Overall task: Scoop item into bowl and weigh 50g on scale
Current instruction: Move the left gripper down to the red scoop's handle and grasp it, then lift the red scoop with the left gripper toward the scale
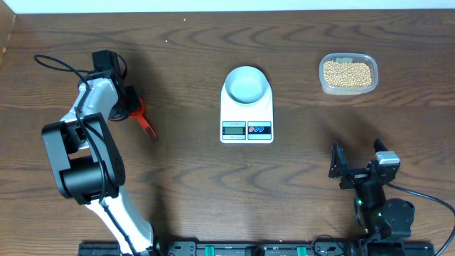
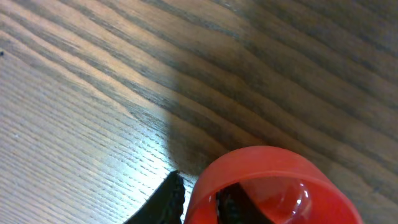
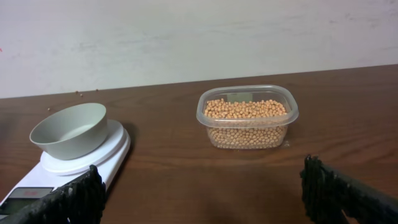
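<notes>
- None of the item (image 3: 245, 118) has reached the bowl (image 3: 71, 134); the bowl shows a bare inside.
- Nearly all the beans seen lie in the clear tub (image 3: 239, 97), straight ahead of the right gripper (image 3: 200, 180) and well apart from it.
- Bowl stands on the scale (image 1: 247, 112), ahead of the right gripper and off to its left.
- Right gripper: released, fingers spread wide, holding nothing, well above the desk (image 1: 178, 43).
- Left gripper (image 2: 200, 200): set at the red scoop (image 2: 267, 180), one finger just outside the cup wall and a dark shape inside it. Whether it is clamped cannot be told.
- Scoop, at the left gripper, is well apart from tub, bowl and scale, all of which lie far off to that gripper's right.
- Judgement: early stage. Bowl placement on the scale is done; scooping, transfer and weighing to 50g are all left.
- Hard to make out: the scale's display digits are too small to read in both views that show them.
- Cut off: the left wrist view trims the scoop's lower half, and its handle is out of frame.
</notes>
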Robot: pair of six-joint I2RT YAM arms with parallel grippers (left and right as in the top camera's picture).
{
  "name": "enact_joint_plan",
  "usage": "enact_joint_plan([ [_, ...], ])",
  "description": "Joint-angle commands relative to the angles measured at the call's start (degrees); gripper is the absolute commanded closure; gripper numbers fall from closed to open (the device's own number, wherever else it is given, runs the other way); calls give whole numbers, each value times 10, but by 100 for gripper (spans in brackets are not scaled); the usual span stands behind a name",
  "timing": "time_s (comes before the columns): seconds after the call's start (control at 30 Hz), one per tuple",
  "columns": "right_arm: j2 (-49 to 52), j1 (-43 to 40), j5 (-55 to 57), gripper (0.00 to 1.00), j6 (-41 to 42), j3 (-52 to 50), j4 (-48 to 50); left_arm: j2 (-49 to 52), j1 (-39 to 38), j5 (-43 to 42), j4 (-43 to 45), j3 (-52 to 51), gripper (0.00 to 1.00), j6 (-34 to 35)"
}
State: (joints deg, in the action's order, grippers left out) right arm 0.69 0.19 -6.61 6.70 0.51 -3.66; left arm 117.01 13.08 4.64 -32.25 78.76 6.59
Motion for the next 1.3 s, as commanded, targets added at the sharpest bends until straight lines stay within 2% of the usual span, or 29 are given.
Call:
enact_joint_plan([
  [0.0, -3, 4, 1, 1, -8, -2, -2, 13, 1, 1, 2, -7, 92, -3],
  [0.17, -3, 4, 1, 1, -8, -2, -2, 12, 1, 1, 2, -6, 93, 2],
  [0.37, -3, 4, 1, 1, -8, -2, -2, -27, 1, -2, -9, 0, 93, 54],
  [0.53, -3, 4, 1, 1, -8, -2, -2, -109, 1, -28, -25, 0, 93, 87],
  [0.7, -3, 4, 1, 1, -8, -2, -2, -209, 1, -41, -72, 0, 93, 164],
  [0.93, -3, 4, 1, 1, -8, -2, -2, -294, -12, -120, -141, 0, 93, 188],
  [1.13, -3, 4, 1, 1, -8, -2, -2, -302, -51, -132, -210, -5, 93, 303],
  [1.27, -3, 4, 1, 1, -8, -2, -2, -302, -84, -133, -227, -9, 93, 342],
])
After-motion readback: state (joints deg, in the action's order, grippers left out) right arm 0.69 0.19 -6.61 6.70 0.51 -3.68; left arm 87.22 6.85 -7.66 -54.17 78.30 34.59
